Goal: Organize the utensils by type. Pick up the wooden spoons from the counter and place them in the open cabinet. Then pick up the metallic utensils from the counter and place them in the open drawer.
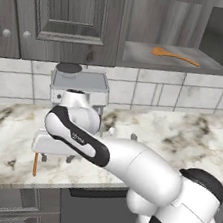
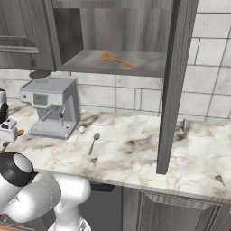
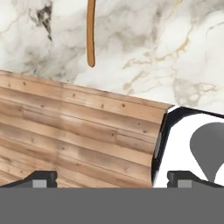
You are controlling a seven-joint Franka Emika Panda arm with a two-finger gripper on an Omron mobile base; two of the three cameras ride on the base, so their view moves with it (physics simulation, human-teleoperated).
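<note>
1. Already, one wooden spoon (image 1: 175, 56) lies on the open cabinet (image 1: 142, 55) shelf, so that type is half sorted.
2. The second wooden spoon (image 3: 90, 33) lies at the counter (image 1: 180, 139) front edge; your gripper (image 3: 109, 177) hangs above it, jaws spread, empty.
3. Both metallic utensils (image 2: 94, 142) wait mid-counter beside the coffee machine (image 2: 52, 106).

I see open marble counter (image 2: 135, 149) right of the coffee machine (image 2: 52, 106), broken by two small metal spoons (image 2: 94, 142) just beside its tray. The open cabinet door (image 2: 173, 85) hangs edge-on over mid-counter, blocking sideways passes. Cabinet shelf (image 1: 142, 55) holds one wooden spoon (image 1: 175, 56); room either side. Second wooden spoon (image 3: 90, 33) lies near the counter's front edge.
</note>
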